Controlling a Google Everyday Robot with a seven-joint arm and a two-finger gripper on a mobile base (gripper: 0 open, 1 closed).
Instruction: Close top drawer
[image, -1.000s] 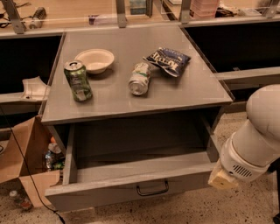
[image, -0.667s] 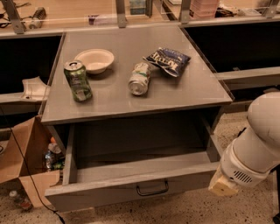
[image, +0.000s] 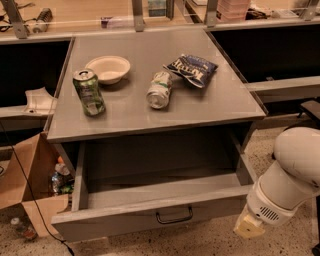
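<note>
Closest to the camera, down at 6 o'clock, the top drawer (image: 115, 224) is pulled well out of the cabinet. Its flat grey front faces 6 o'clock and its long axis runs straight across, 9 to 3, with the small dark loop handle (image: 174, 216) sitting bang in the middle of the front. Off at about 4 o'clock, the robot's fat white arm (image: 290, 175) comes in from the right edge. The gripper (image: 248, 227) is the cream-coloured tip at its low end, just beside the drawer front's right corner and not touching it as far as I can see. Honestly can't tell how open it is, but I can't see it holding anything. Over at 8 o'clock there's an open cardboard box (image: 22, 185) on the floor with some bottles (image: 60, 177) poking out next to the cabinet's left side. Further back, the grey cabinet top (image: 200, 107) has a green can (image: 89, 92) standing upright at 10 o'clock, and a white bowl (image: 107, 68) just behind it. A second can (image: 159, 90) lies on its side near the middle, its length running roughly 12 to 6. A dark blue chip bag (image: 191, 70) sits right beside it toward 1 o'clock.
</note>
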